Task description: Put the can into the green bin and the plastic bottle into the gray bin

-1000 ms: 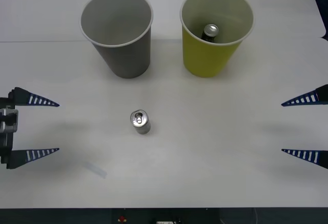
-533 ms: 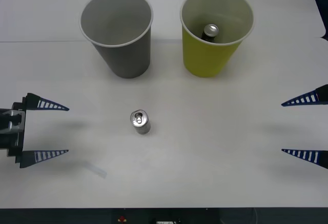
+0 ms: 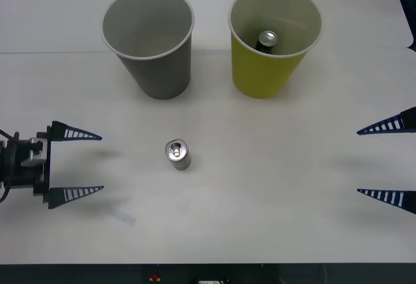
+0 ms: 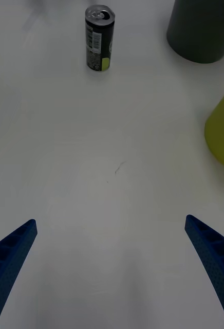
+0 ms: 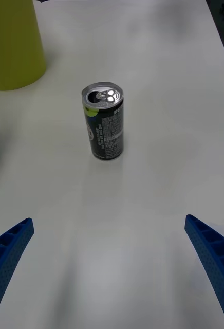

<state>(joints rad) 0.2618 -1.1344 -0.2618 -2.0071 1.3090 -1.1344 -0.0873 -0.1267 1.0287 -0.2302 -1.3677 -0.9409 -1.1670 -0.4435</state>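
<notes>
Can (image 3: 177, 154) is found upright on the counter (image 3: 260, 199), near its middle, in front of the gray bin (image 3: 159, 69) and well apart from the green bin (image 3: 266, 69). A pull-tab top and a dark printed side are seen on it in the left wrist view. A second can (image 3: 267, 39) is already seen inside the green bin.

The left tool (image 3: 101, 162) is held released at the left of the counter, its fingers spread and aimed at the can, with open counter between them and it. The right tool (image 3: 358, 162) is parked released at the right edge.

The step in hand is judged to be the approach for the grasp. The can should be centred between the two fingers before any closing is done, and the fingers should be brought level with the middle of its side, not its rim. A light, narrow can is easily tipped, so contact by one finger alone is to be avoided.
</notes>
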